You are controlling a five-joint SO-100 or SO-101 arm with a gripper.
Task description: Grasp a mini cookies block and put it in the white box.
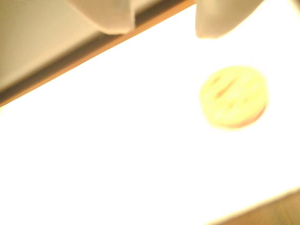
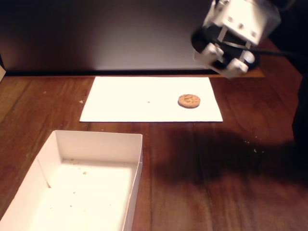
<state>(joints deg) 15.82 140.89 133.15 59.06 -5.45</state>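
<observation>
One cookie (image 2: 189, 100) below our gripper (image 1: 164, 26)
Jaws parted, holding nothing — cookie on paper sheet (image 2: 144, 96), box (image 2: 103, 147) well apart.

blurred, overexposed wrist view; dim fixed view, glaring paper sheet (image 2: 144, 98)

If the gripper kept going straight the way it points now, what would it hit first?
Probably the white paper sheet, near the cookie. In the wrist view the open gripper points slightly off the cookie, though blur and glare leave depth unclear.

Tool (image 1: 161, 28) raised, fingers (image 1: 105, 16) apart w/ gap, empty, arm at upper right in fixed view
</observation>
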